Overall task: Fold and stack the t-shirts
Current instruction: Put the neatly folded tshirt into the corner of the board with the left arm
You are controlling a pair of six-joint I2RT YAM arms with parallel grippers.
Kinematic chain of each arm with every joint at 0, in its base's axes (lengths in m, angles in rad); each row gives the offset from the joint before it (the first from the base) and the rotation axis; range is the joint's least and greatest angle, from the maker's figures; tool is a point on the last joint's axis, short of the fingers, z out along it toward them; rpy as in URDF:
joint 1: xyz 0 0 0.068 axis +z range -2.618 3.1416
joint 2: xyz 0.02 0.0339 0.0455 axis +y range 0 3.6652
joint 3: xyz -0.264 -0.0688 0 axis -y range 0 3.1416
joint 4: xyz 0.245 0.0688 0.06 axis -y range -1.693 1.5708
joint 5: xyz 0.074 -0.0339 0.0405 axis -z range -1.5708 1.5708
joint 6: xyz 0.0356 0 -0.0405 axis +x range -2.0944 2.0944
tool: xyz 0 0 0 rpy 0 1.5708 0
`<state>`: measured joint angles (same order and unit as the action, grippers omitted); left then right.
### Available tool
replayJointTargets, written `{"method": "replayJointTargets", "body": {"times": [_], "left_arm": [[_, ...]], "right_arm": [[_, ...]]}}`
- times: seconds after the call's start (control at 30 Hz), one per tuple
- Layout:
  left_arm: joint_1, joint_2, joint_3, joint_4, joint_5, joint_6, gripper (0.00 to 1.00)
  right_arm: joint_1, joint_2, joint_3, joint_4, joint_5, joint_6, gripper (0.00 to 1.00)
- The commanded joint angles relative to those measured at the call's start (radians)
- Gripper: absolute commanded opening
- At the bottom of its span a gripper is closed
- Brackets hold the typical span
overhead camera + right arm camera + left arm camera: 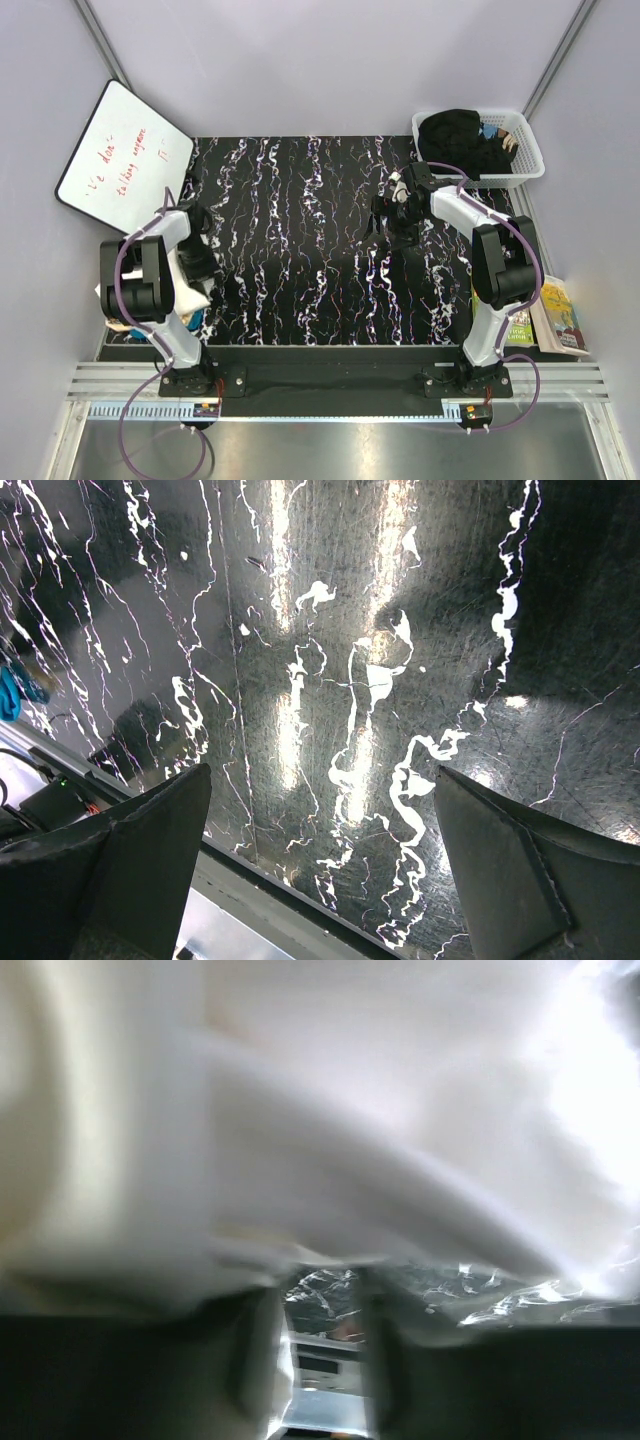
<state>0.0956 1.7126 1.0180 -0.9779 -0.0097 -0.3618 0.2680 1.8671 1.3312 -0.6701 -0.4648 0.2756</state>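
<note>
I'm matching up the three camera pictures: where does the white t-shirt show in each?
Top external: white t-shirt bunched at the near left edge of the black marbled table.
Left wrist: blurred, it fills the upper picture.
Right wrist: not in it.
Shared landmark: that white-veined table, in all three.

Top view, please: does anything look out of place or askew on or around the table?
Yes. The shirts lie in a crumpled heap at the table's near left edge, under the left arm, not folded flat. The whiteboard sits askew past the far left corner. Dark clothes bulge from the basket.
</note>
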Motion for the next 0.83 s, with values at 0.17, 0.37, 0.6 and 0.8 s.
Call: {"method": "replayJointTargets", "body": {"times": [0.17, 0.37, 0.6, 0.8], "left_arm": [[-0.141, -0.189, 0.198, -0.067, 0.004, 0.055, 0.99], [-0.267, -0.122, 0.381, -0.111, 0.039, 0.084, 0.99], [-0.373, 0.066, 0.598, -0.090, 0.171, 0.104, 0.99], [-0.416, 0.183, 0.772, -0.091, 0.254, 0.126, 0.99]], "right_arm": [[-0.004, -0.052, 0.029, 0.003, 0.032, 0.002, 1.00], [-0.022, -0.052, 0.071, -0.040, 0.155, -0.015, 1.00], [-0.121, -0.033, 0.122, -0.114, 0.271, -0.033, 1.00], [-0.199, -0.051, 0.129, -0.131, 0.273, -0.026, 1.00]]}}
